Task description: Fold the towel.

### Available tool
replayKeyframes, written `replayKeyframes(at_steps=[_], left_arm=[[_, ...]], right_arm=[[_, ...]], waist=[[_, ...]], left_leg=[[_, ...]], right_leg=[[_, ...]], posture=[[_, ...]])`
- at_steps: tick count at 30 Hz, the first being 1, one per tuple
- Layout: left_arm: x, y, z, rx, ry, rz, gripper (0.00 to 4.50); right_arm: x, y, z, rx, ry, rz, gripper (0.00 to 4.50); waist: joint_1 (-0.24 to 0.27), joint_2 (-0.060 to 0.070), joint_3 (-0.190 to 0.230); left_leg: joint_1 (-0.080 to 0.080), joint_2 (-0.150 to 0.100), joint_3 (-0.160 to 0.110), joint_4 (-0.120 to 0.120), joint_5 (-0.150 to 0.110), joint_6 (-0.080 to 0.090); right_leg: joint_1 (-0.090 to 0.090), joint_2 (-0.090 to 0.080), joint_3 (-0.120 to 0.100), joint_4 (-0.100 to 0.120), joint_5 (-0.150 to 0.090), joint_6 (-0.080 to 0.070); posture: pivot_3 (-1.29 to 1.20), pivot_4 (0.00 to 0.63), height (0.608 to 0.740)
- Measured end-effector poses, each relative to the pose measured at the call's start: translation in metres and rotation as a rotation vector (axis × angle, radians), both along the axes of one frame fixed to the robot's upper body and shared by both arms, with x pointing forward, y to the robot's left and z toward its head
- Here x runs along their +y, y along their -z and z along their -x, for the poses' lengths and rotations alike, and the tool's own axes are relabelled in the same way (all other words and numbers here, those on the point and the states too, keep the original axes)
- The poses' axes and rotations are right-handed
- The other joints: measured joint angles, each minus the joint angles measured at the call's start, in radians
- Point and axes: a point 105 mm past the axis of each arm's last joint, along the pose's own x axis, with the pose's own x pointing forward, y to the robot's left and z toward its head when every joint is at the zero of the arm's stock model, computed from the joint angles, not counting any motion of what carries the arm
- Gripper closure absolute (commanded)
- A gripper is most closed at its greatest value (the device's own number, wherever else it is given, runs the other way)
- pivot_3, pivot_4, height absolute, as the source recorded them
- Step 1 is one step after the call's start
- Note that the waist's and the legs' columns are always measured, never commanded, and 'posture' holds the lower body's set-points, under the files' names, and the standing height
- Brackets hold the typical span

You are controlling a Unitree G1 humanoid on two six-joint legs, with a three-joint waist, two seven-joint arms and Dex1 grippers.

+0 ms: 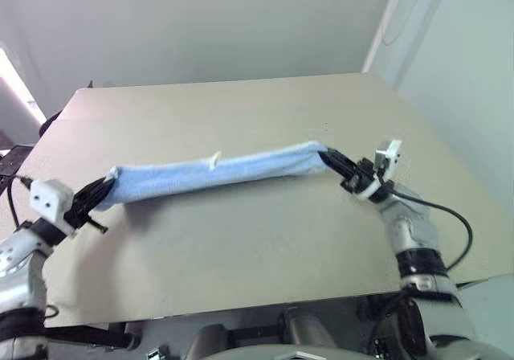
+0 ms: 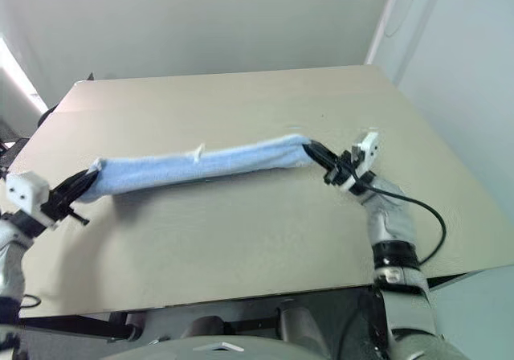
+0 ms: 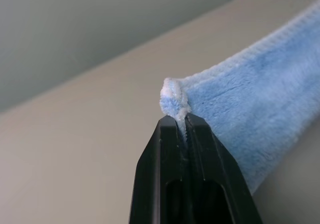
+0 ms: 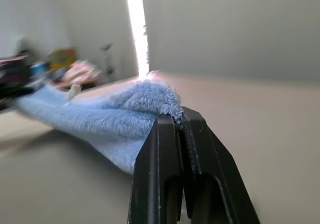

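Observation:
The light-blue towel (image 1: 213,175) hangs stretched in a long band just above the tan table (image 1: 241,247), with its small white loop tab (image 1: 214,161) sticking up near the middle. My left gripper (image 1: 103,190) is shut on the towel's left end; the left wrist view shows the white-edged corner (image 3: 175,96) pinched between the black fingers (image 3: 160,174). My right gripper (image 1: 328,157) is shut on the towel's right end, and the right wrist view shows the fluffy end (image 4: 150,101) clamped in its fingers (image 4: 165,174).
The table's front edge (image 1: 265,304) runs close to me, its far edge (image 1: 225,83) lies toward the wall. A black cable (image 1: 450,223) loops off my right wrist. Clutter (image 4: 70,71) sits beyond the table's left side in the right wrist view.

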Motion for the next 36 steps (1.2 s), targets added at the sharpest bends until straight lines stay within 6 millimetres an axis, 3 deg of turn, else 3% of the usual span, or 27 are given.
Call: replayKeyframes(at_steps=[7,10,15,23,26,27,33,34,36], left_arm=[[-0.007,0.015,0.046,0.184,0.037,0.086,4.48],[-0.006,0.026,0.054,0.247,0.033,0.115,4.48],[0.000,0.012,0.029,0.152,-0.012,0.144,4.48],[0.006,0.033,0.008,0.166,-0.093,0.174,4.48],[0.011,0.038,0.002,0.161,-0.129,0.184,4.50],[0.012,0.040,-0.001,0.157,-0.143,0.195,3.94],[0.012,0.042,-0.007,0.144,-0.167,0.220,1.89],[0.012,0.043,-0.007,0.143,-0.170,0.222,1.61],[0.011,0.042,-0.006,0.145,-0.164,0.222,1.59]], right_arm=[[-0.005,0.011,0.048,0.114,-0.140,0.094,4.50],[-0.002,0.019,0.055,0.154,-0.166,0.113,4.50],[0.012,0.018,0.030,0.136,-0.131,0.147,4.50],[0.025,0.043,-0.011,0.222,-0.046,0.238,4.50],[0.028,0.052,-0.022,0.230,-0.008,0.248,3.77],[0.030,0.055,-0.025,0.233,0.003,0.246,3.42],[0.031,0.057,-0.037,0.226,0.054,0.235,1.25],[0.031,0.057,-0.039,0.225,0.060,0.232,0.93],[0.031,0.055,-0.041,0.222,0.070,0.226,0.21]], waist=[[0.018,0.000,0.001],[0.019,-0.003,0.002],[0.020,-0.004,0.001],[0.019,-0.005,0.000],[0.019,-0.006,0.000],[0.019,-0.006,0.000],[0.019,-0.006,-0.001],[0.019,-0.006,-0.001],[0.019,-0.006,-0.001]], left_leg=[[0.015,0.003,0.004,0.002,0.000,0.000],[0.014,0.003,0.004,0.003,0.000,0.000],[0.015,0.002,0.003,0.003,0.000,0.000],[0.013,0.002,0.003,0.002,0.000,0.001],[0.013,0.001,0.003,0.002,0.000,0.001],[0.013,0.001,0.003,0.002,0.000,0.001],[0.013,0.001,0.003,0.002,0.000,0.001],[0.013,0.001,0.003,0.002,0.000,0.001],[0.013,0.001,0.003,0.002,0.000,0.001]], right_leg=[[0.017,0.002,-0.003,-0.004,-0.009,-0.001],[0.016,0.003,-0.004,-0.004,-0.009,-0.001],[0.016,0.005,-0.006,-0.002,-0.009,-0.001],[0.014,0.005,-0.005,-0.004,-0.005,0.000],[0.014,0.003,-0.005,-0.003,-0.004,0.000],[0.014,0.003,-0.005,-0.002,-0.004,0.000],[0.014,0.001,-0.005,-0.002,-0.004,0.000],[0.014,0.001,-0.005,-0.002,-0.004,0.000],[0.014,0.001,-0.005,-0.002,-0.004,0.000]], posture=[[0.00,0.000,0.740],[0.00,0.000,0.740],[0.00,0.000,0.740],[0.00,0.000,0.740],[0.00,0.000,0.740],[0.00,0.000,0.740],[0.00,0.000,0.740],[0.00,0.000,0.740],[0.00,0.000,0.740]])
